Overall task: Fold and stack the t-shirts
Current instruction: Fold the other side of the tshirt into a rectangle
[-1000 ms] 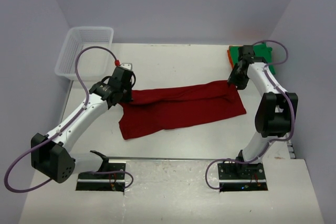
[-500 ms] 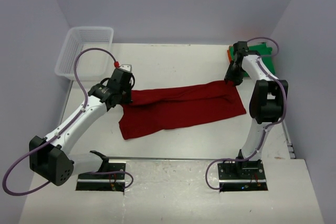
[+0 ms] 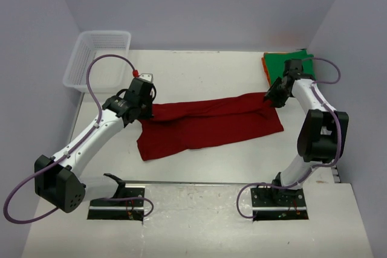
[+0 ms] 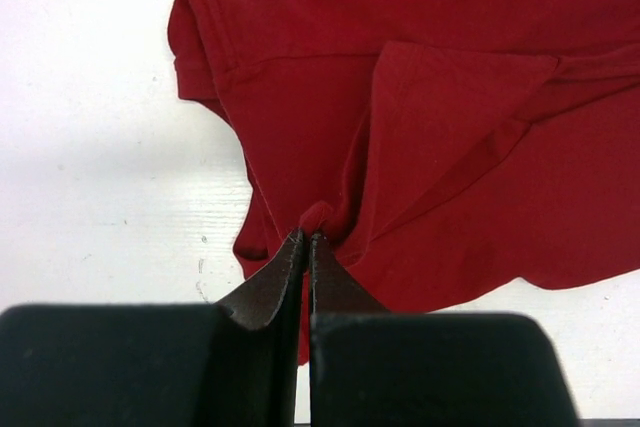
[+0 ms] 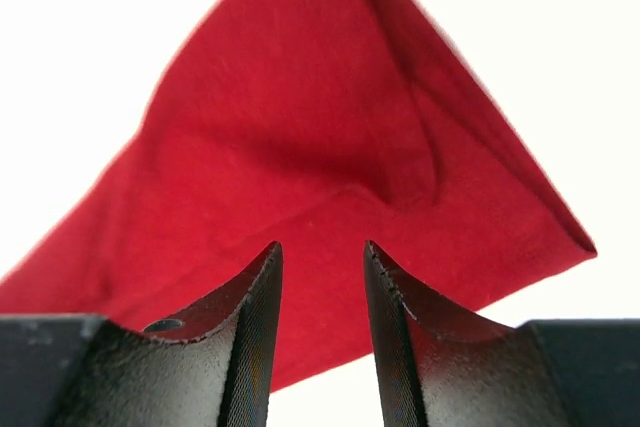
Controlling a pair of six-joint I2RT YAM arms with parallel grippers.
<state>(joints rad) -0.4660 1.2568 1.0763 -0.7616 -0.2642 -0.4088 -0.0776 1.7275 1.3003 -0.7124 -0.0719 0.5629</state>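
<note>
Your dark red t-shirt (image 3: 208,124) lies flat across the middle of the table (image 3: 205,77), stretched long from left to right, its far edge creased in a few folds; one sleeve shows in the left wrist view at the upper left, with a triangular flap of cloth folded over the body.

Your left gripper (image 4: 305,239) is at the shirt's left end, its jaws pressed together on a small bunched ridge of red cloth that pokes out just above the tips.

Your right gripper (image 5: 322,257) is at the shirt's far right corner; its jaws stand apart with a clear gap, and the red cloth shows beyond them rather than between them, so you have no grip on that side.

The green t-shirt (image 3: 290,61) sits at the far right corner of the table on top of the orange t-shirt (image 3: 265,64), of which only an edge shows; both are just behind your right gripper.

The white mesh basket (image 3: 78,67) stands at the far left corner, well apart from the shirts.
</note>
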